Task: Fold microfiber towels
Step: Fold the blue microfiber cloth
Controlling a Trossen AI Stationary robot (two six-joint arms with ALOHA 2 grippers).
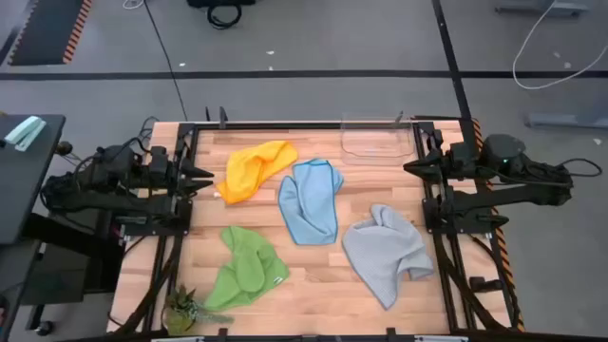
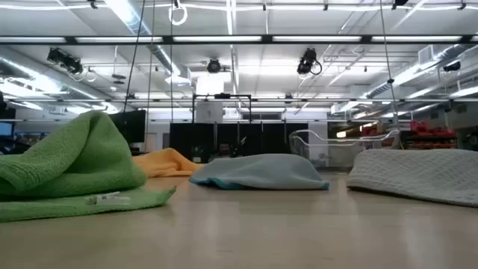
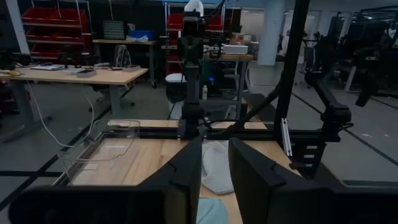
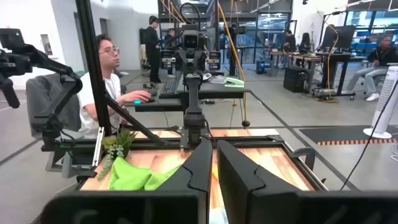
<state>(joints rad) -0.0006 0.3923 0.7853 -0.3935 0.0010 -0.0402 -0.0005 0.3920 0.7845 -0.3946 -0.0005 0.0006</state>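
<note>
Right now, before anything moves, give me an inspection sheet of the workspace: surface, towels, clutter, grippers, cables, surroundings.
Surface: wooden table, bare between the cloths.
Job's things: yellow towel, blue towel, green towel and grey towel, all crumpled and unfolded; yellow and blue touch.
Clutter: clear tray at the far edge; small plant at the near left corner.
Grippers: left gripper and right gripper parked at the table's sides, holding nothing; the left's fingers stand slightly apart, the right's nearly together.
Cables: loose cable on the floor beyond the table.
Surroundings: person seated at a desk; workbenches and shelving.
</note>
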